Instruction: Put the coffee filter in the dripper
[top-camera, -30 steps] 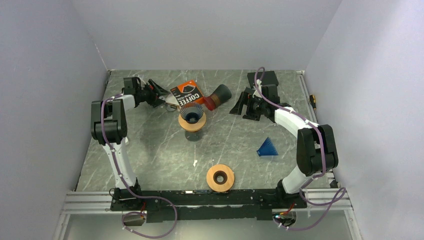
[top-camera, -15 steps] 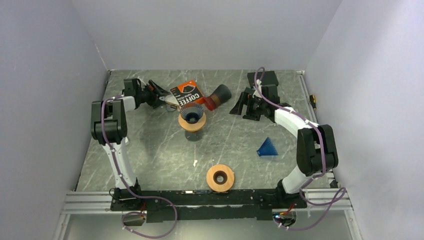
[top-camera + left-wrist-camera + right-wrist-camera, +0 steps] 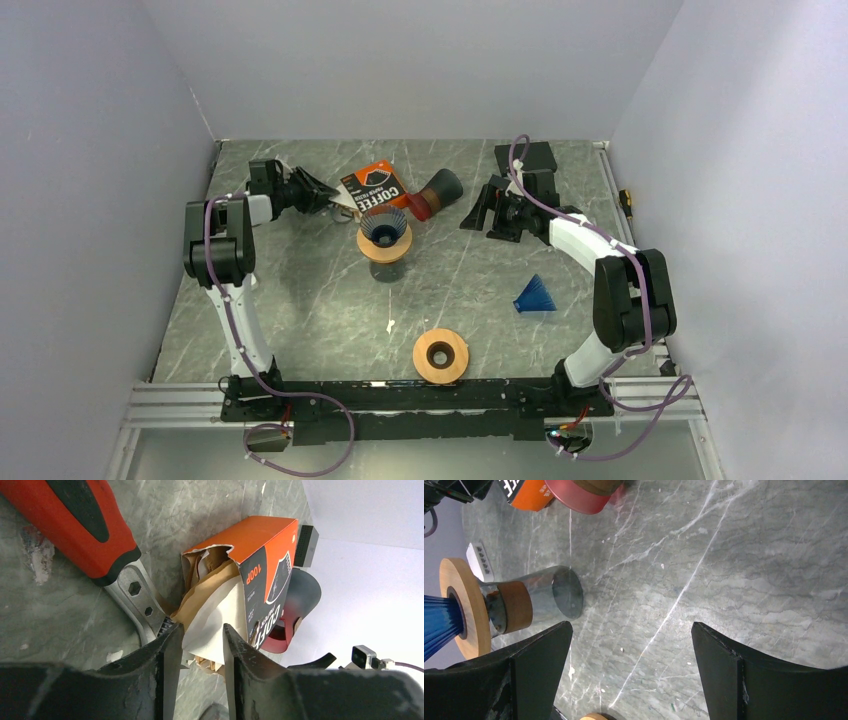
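Note:
An orange coffee filter box [image 3: 373, 182] lies at the back of the table; in the left wrist view [image 3: 260, 535] its torn mouth faces me. A white paper filter [image 3: 215, 620] sticks out of it among brown ones. My left gripper [image 3: 322, 192] is at the box mouth, its jaws [image 3: 201, 629] apart, one on each side of the white filter. The blue ribbed dripper [image 3: 384, 228] sits on a wooden ring just in front of the box. My right gripper [image 3: 486, 214] is wide open and empty [image 3: 631, 630], to the right of the dripper [image 3: 439, 625].
A red-handled tool [image 3: 75, 525] lies beside the box, its metal head by my left finger. A dark and red cup [image 3: 432, 192] lies right of the box. A second wooden ring [image 3: 440, 356] sits near the front. A blue cone [image 3: 535, 295] lies at right.
My left gripper's jaws have narrowed by about half around the filter at the box mouth. The right arm has not moved.

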You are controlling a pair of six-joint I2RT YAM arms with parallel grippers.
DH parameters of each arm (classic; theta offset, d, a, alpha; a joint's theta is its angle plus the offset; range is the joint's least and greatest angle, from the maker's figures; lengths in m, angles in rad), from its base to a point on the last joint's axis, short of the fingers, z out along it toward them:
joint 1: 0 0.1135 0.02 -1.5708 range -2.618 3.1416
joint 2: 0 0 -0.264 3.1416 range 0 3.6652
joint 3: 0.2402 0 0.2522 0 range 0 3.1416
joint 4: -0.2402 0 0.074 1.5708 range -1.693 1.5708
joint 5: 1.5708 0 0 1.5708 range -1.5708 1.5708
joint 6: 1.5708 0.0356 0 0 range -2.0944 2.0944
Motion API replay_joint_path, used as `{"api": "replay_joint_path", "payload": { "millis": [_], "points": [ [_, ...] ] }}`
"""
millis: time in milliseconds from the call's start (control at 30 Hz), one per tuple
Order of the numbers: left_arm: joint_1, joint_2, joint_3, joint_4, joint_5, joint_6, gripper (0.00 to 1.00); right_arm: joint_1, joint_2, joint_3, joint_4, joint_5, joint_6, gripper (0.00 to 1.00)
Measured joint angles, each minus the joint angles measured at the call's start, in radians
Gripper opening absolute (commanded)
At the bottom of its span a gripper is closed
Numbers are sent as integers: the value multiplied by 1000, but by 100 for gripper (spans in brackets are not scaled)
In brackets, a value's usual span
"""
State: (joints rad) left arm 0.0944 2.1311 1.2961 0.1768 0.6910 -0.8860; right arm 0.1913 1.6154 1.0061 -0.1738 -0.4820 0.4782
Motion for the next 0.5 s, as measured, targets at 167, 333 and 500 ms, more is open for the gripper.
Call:
{"api": "replay_joint_path", "payload": {
  "millis": [167,333,500],
  "points": [
    [0,-1,-13,19,1,-1,30,0,0,0,0,2,0,94],
    [0,-21,-72,21,1,-2,27,0,0,0,0,2,0,95],
    [0,-64,-107,17,1,1,21,0,0,0,0,2,0,94]
  ]
}}
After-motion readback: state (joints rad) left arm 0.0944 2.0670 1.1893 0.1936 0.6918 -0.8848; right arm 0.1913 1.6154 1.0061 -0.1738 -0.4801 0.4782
